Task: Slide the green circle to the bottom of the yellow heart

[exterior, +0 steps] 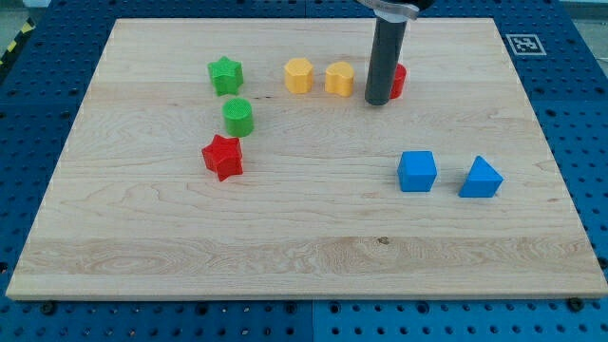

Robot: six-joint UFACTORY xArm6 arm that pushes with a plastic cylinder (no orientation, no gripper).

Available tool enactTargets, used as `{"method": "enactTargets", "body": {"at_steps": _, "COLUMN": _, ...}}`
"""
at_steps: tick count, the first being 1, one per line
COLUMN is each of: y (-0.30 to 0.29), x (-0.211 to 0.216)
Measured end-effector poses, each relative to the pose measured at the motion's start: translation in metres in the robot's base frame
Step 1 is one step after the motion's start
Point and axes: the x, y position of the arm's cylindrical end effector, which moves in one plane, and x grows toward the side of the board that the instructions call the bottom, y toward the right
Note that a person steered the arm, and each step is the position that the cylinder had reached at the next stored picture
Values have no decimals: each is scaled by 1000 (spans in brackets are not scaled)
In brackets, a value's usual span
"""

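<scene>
The green circle (pixel 237 117) lies on the wooden board (pixel 304 237) at the view's left, below a green star (pixel 225 75) and above a red star (pixel 222 157). The yellow heart (pixel 339 78) sits near the view's top centre, just right of a yellow hexagon (pixel 298 75). My tip (pixel 377 102) rests on the board just right of the yellow heart, far to the right of the green circle. The rod hides part of a red cylinder (pixel 398 81) behind it.
A blue cube (pixel 417 171) and a blue triangular block (pixel 481 178) lie at the view's right, below my tip. A fiducial marker (pixel 523 43) is at the board's top right corner. Blue perforated table surrounds the board.
</scene>
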Motion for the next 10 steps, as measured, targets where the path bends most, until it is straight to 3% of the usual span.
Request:
{"method": "enactTargets", "body": {"at_steps": 1, "y": 0, "x": 11}}
{"method": "enactTargets", "body": {"at_steps": 2, "y": -36, "x": 13}}
{"method": "enactTargets", "body": {"at_steps": 6, "y": -223, "x": 4}}
{"method": "enactTargets", "body": {"at_steps": 8, "y": -220, "x": 22}}
{"method": "enactTargets", "body": {"at_steps": 10, "y": -164, "x": 27}}
